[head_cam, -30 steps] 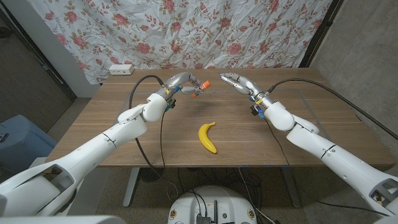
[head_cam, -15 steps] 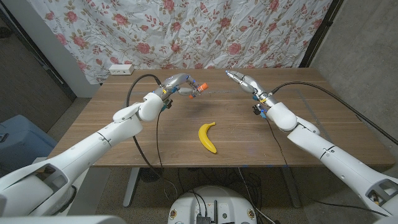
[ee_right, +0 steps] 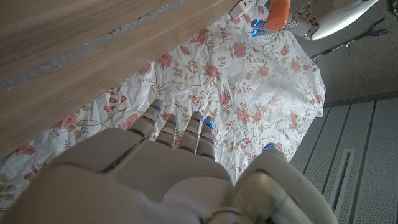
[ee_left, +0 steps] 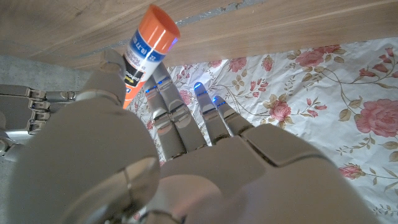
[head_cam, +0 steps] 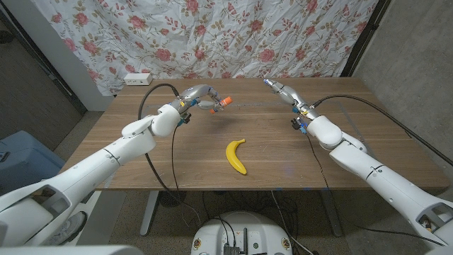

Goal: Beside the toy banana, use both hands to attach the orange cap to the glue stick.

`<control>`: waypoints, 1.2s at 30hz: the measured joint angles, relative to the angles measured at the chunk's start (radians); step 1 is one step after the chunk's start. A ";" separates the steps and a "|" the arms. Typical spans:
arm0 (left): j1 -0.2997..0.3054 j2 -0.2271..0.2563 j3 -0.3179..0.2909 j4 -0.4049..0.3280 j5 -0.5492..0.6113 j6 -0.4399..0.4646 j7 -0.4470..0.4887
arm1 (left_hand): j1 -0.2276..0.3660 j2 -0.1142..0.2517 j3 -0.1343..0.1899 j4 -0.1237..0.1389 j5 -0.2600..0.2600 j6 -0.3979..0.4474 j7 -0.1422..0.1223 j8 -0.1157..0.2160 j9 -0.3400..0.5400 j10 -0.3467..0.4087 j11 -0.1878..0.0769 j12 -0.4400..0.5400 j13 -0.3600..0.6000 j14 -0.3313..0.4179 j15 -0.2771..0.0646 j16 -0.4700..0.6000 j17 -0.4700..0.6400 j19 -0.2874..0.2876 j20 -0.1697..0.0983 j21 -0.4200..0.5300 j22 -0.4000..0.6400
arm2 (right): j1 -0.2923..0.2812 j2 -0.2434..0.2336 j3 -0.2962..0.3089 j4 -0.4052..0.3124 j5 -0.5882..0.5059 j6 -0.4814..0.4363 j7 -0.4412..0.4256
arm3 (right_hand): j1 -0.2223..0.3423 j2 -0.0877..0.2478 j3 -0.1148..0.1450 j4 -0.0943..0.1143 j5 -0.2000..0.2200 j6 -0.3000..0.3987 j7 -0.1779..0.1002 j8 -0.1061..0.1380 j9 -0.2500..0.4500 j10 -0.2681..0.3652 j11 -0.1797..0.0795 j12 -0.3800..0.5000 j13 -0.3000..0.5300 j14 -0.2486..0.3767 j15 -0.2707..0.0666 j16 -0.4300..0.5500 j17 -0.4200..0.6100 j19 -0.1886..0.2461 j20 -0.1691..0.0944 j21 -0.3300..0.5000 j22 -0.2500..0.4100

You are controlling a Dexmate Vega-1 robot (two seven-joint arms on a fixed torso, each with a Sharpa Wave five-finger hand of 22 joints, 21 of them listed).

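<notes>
Floral curtain behind a wooden table (head_cam: 141,142): capped glue stick held aloft, well back from the toy banana (head_cam: 236,156).

Head view: the left hand (head_cam: 202,97) grips the glue stick (head_cam: 220,103), long axis pointing toward the right hand (head_cam: 279,90), which is well apart, fingers extended and empty. Left wrist view: fingers (ee_left: 168,112) clasp the stick's body, orange cap (ee_left: 158,29) seemingly seated on its end. Right wrist view: straight fingers (ee_right: 180,134) hold nothing; the cap looks small and distant.
</notes>
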 measured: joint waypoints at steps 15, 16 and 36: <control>-0.058 0.021 0.010 0.124 0.005 -0.129 -0.029 | 0.000 0.000 0.000 0.000 0.000 0.000 0.000 0.000 0.000 0.000 0.000 0.000 0.000 -0.004 -0.004 0.000 0.000 0.000 0.000 0.000 0.000 | 0.014 0.006 0.013 0.022 0.089 -0.032 0.028 | -0.042 0.002 -0.008 0.019 0.000 -0.039 0.011 0.000 0.000 -0.026 0.026 0.000 0.000 -0.002 0.013 0.000 0.005 0.000 0.000 0.000 0.000; -0.064 0.021 0.012 0.134 0.007 -0.141 -0.032 | 0.000 0.000 0.000 0.000 0.000 0.000 0.000 0.000 0.000 0.000 0.000 0.000 0.000 -0.004 -0.004 0.000 0.000 0.000 0.000 0.000 0.000 | 0.014 0.006 0.013 0.022 0.091 -0.035 0.029 | -0.042 0.002 -0.011 0.022 0.000 -0.039 0.011 0.000 0.000 -0.027 0.027 0.000 0.000 -0.002 0.013 0.000 0.005 0.000 0.000 0.000 0.000; -0.187 -0.024 0.081 0.365 0.037 -0.349 -0.073 | 0.000 0.000 0.000 0.000 -0.001 0.000 0.000 0.000 0.000 -0.015 -0.003 0.000 0.001 -0.011 -0.003 0.000 0.000 0.000 0.000 0.000 0.000 | 0.004 0.071 0.046 0.105 0.206 0.016 0.004 | -0.064 0.014 -0.015 0.034 0.005 -0.073 0.034 0.000 0.000 -0.074 0.044 -0.004 0.000 -0.002 0.027 0.000 0.005 0.005 -0.005 0.000 0.000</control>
